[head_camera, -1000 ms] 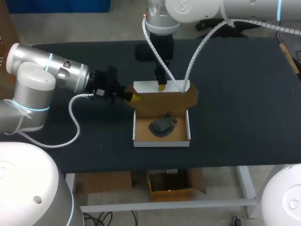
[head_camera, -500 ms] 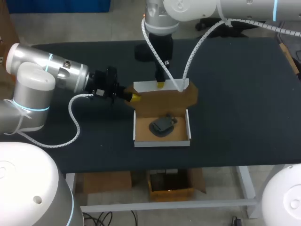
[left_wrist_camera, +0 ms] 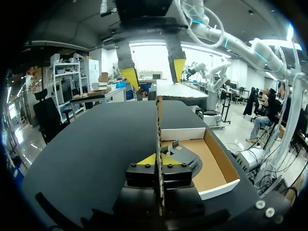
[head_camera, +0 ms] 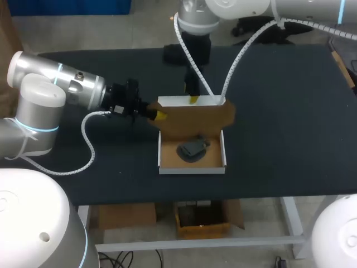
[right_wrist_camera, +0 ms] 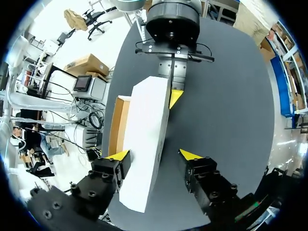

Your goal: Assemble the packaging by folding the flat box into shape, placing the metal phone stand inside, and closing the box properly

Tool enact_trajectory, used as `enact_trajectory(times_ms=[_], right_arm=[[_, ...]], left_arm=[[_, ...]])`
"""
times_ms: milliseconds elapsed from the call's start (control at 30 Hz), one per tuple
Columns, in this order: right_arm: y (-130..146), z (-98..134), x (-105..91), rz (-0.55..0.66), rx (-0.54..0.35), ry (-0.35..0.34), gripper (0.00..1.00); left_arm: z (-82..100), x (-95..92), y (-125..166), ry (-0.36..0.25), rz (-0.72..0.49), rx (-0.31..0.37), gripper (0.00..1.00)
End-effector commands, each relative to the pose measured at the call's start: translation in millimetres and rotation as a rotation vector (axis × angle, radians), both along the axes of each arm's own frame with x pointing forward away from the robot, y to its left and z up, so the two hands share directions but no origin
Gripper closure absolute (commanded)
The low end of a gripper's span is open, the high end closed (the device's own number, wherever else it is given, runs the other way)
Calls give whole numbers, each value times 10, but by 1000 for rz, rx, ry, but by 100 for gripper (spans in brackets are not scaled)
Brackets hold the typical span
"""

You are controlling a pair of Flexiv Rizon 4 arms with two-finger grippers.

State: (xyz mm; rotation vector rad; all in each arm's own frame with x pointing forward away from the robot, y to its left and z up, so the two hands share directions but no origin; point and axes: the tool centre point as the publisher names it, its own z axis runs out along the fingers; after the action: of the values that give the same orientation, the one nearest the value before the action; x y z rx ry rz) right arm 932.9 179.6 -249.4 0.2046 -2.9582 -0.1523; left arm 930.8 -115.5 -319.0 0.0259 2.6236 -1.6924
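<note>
The white box tray sits mid-table with the dark metal phone stand lying inside it. Its brown lid stands raised at the tray's far side. My left gripper is shut on the lid's left side flap; in the left wrist view that flap stands edge-on between the left gripper's yellow tips, with the stand beside them. My right gripper hangs at the lid's top edge, open. In the right wrist view its tips straddle the lid's white outer face.
The black table stretches bare to the right of the box and in front of it. My two arms reach to the lid's left side and top edge, the left gripper just ahead of the right one.
The right gripper's fingers closed and then spread apart again, and its arm rose slightly. The left gripper and the box kept still.
</note>
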Motion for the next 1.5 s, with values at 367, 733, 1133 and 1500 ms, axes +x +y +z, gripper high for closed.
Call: enact_trajectory(times_ms=[367, 733, 1133, 1500], right_arm=[[-291, 492, 142, -137, 191, -104, 0], [-329, 515, 185, -144, 204, -106, 0], [-441, 492, 211, -248, 174, -61, 0], [-616, 399, 100, -495, 173, 26, 0]], left_arm=[[-6, 11, 7, 1, -4, -2, 100], [-6, 11, 7, 1, -4, -2, 100], [-17, -28, -23, -83, -16, -5, 100], [18, -174, 19, -232, 13, -16, 100]])
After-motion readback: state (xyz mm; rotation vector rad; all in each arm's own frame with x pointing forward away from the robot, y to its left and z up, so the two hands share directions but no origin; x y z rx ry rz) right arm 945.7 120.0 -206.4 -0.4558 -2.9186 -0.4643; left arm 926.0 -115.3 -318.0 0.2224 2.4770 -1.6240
